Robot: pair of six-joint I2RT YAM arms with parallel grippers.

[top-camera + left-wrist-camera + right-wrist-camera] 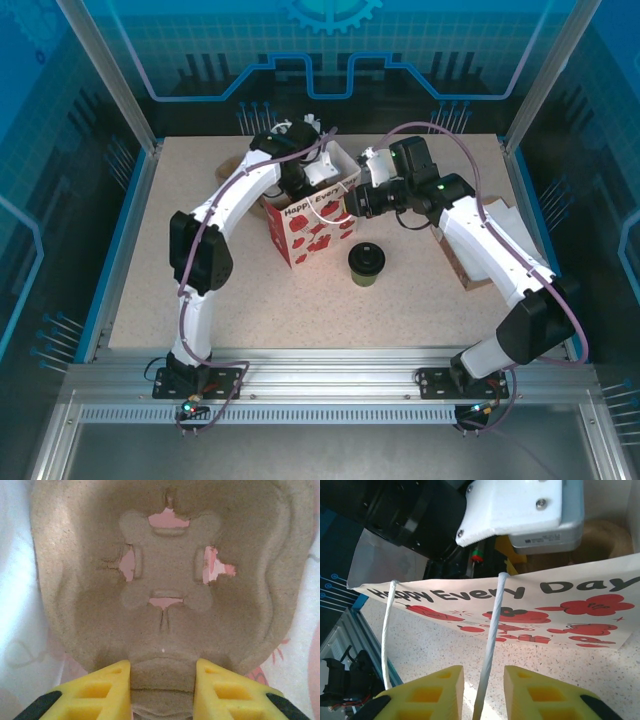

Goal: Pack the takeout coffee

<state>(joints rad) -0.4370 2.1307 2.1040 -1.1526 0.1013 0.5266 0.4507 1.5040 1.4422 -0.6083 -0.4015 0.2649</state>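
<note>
— Two grips logged. The left gripper [162, 689] was down inside the bag [300, 228], yellow ribbed fingers [100, 692] closed on the near rim of a pulp tray [170, 555].
— Tray texture?
— Coarse, fibrous, tan. It had a moulded cross-shaped well with four slits, and pink showed through the torn ones.
— Right side?
— The right gripper [484, 692] was at the bag's mouth with its jaws apart. A white twisted cord [492, 630] ran loose through the gap, not pinched.
— Bag?
— Thin white paper, boxy, top open, red flower prints and black "Happy Every Day" lettering on the side.
— The cup [366, 266]?
— Small, round, dark olive paper under a black plastic lid [366, 258]. It stood upright on the table [250, 300], near the bag's front right corner but apart from it, and clear of both grippers.
— Room around it?
— Bare speckled tabletop lay in front of the cup and to its left. A flat brown board [462, 262] lay to its right, under the right arm. Blue rails edged the table's sides, well apart from the cup.
</note>
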